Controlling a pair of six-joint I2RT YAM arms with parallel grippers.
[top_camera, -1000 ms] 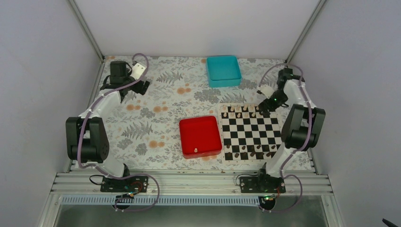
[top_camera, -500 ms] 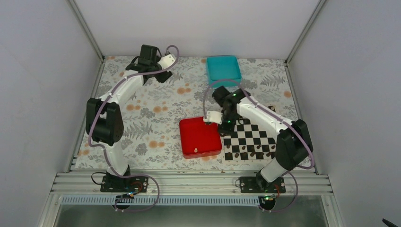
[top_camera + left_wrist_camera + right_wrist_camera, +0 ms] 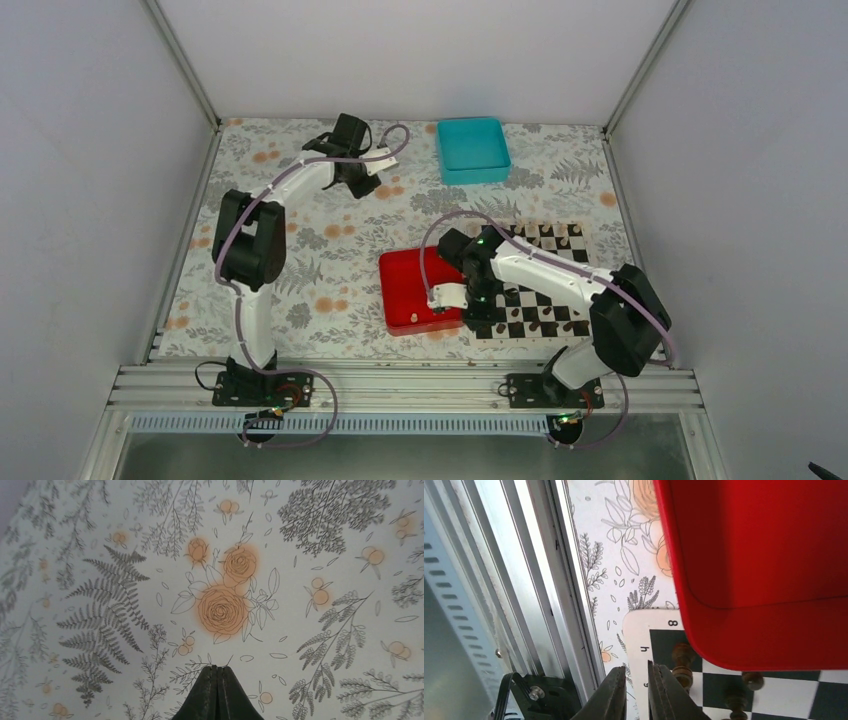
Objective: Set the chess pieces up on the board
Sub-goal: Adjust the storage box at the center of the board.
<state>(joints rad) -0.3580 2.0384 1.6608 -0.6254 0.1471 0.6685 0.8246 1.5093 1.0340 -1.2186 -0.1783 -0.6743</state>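
Board (image 3: 572,252) sat beside red tray (image 3: 410,280) on floral worktop (image 3: 330,250); right hand (image 3: 636,687) hovered barely parted, empty; left hand (image 3: 217,680) closed, empty.

The table cover (image 3: 310,645) is seen as a matt printed sheet; whether it is cloth or paper cannot be told. The red tray (image 3: 764,555) is formed of smooth plastic with a soft sheen. The board (image 3: 636,630) is smooth and flat-printed, and the dark pieces (image 3: 682,661) appear to be turned, varnished wood. The rail (image 3: 524,580) is ribbed bare metal. The left gripper (image 3: 217,668) is finished in dull black, faintly grained plastic.
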